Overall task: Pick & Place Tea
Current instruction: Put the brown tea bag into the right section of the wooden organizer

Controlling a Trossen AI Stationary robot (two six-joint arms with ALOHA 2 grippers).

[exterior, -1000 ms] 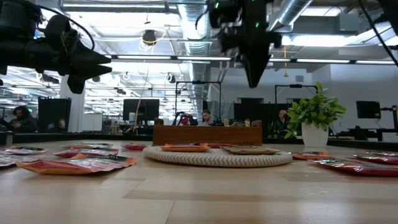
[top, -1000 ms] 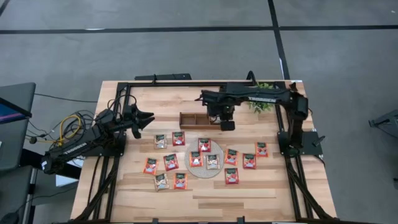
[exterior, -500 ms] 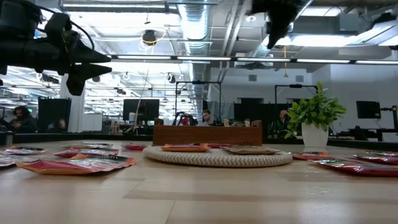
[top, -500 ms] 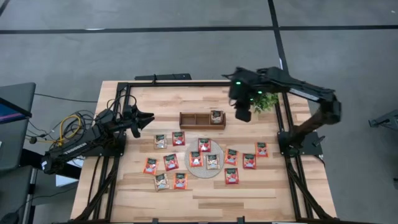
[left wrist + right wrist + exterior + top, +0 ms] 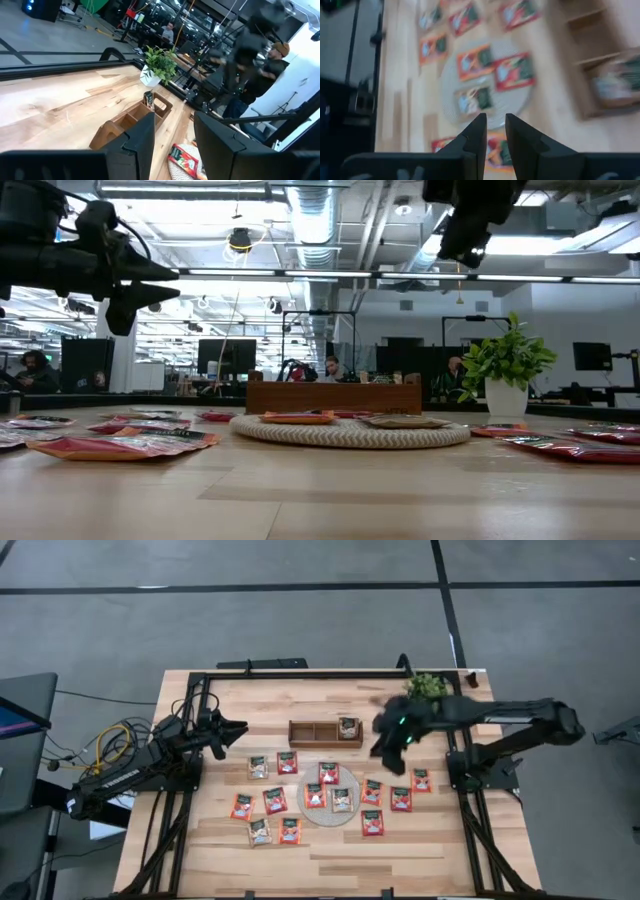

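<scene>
A: Tea (image 5: 329, 773) — where's it sitting rn?

B: Sachets are lying flat, spread over the surface (image 5: 330, 860). Three are resting on the mat (image 5: 331, 812), rest are lying either side of it. One is already standing in the tray (image 5: 325, 733), right-end compartment, leaning a bit.

A: How's it going to handle?

B: Judging by looks: v. light, thin, soft foil or paper, prob. slick. Lying flat, so no edge is sticking up. I'd be pinching near a side edge, tilting fingers down, not pressing on the middle. Low risk of damage, more risk of it sliding or a neighbour coming along w/ it.

A: Right hand?

B: Right hand (image 5: 388, 748) is hanging above the surface, betw. tray and the sachets right of the mat, wrist cam looking down at the mat. Fingers (image 5: 475, 134) are standing only a narrow gap apart, nothing betw. them.

A: Left?

B: Left hand (image 5: 238, 730) is waiting over the left edge, well off the tea, pointing at the tray. Fingers (image 5: 142, 142) are standing apart, gripping nothing.
</scene>
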